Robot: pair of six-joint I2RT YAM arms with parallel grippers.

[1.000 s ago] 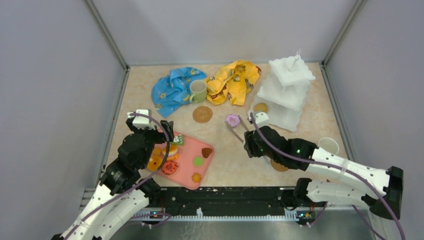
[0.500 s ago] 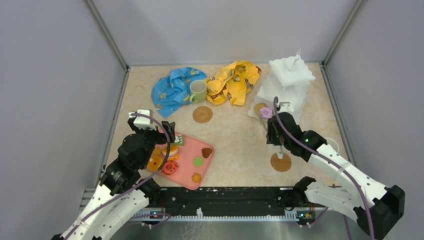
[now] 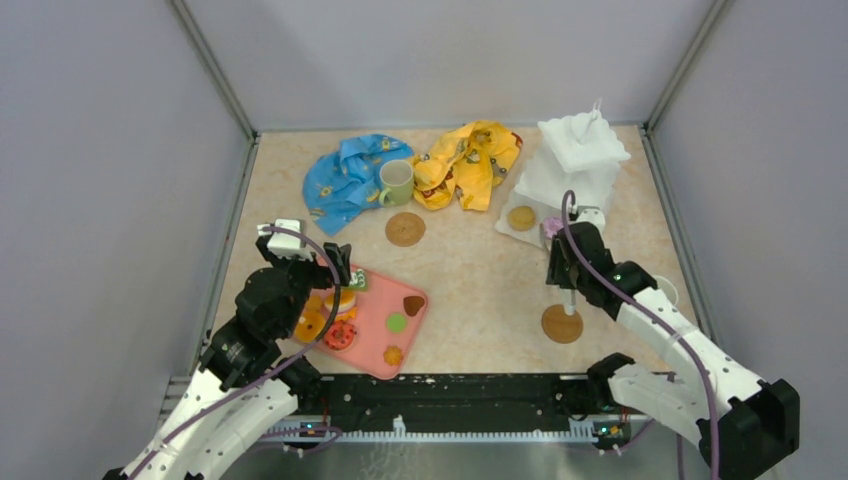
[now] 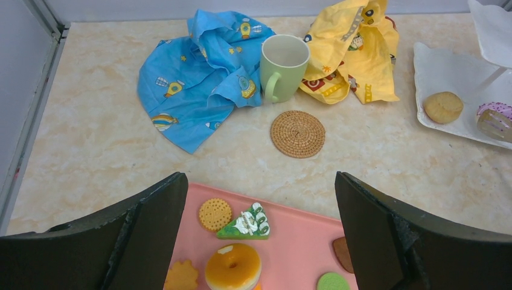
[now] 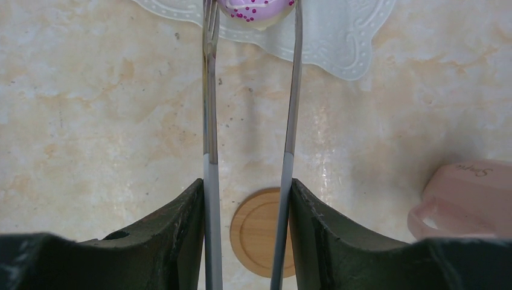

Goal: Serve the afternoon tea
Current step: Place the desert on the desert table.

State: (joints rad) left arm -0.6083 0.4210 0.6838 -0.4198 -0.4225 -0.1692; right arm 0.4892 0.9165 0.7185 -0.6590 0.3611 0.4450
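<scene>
My right gripper [image 3: 560, 264] [image 5: 246, 184] is shut on metal tongs [image 5: 208, 121]. The tong tips pinch a purple sprinkled donut [image 3: 551, 228] [image 5: 256, 9] over the bottom tier [image 5: 338, 42] of the white three-tier stand [image 3: 575, 175], beside a tan pastry [image 3: 520, 217]. My left gripper [image 3: 335, 262] [image 4: 259, 179] is open and holds nothing. It hangs over the pink tray's far edge, above an orange donut [image 4: 232, 266], a green cake slice [image 4: 244, 222] and a round biscuit [image 4: 215, 214]. The pale green mug [image 3: 396, 181] stands beside a woven coaster [image 3: 405, 228]. A wooden coaster [image 3: 561, 323] lies under my right wrist.
The pink tray [image 3: 405, 345] with several pastries sits at the near left. Blue cloth [image 3: 345, 175] and yellow cloth [image 3: 470, 160] lie crumpled at the back around the mug. A pale mug [image 3: 660, 290] stands partly hidden behind my right arm. Walls enclose the table.
My right arm has swung right and away from me, carrying the donut in the tongs from mid-table to the stand's bottom tier. The left arm has stayed still.
</scene>
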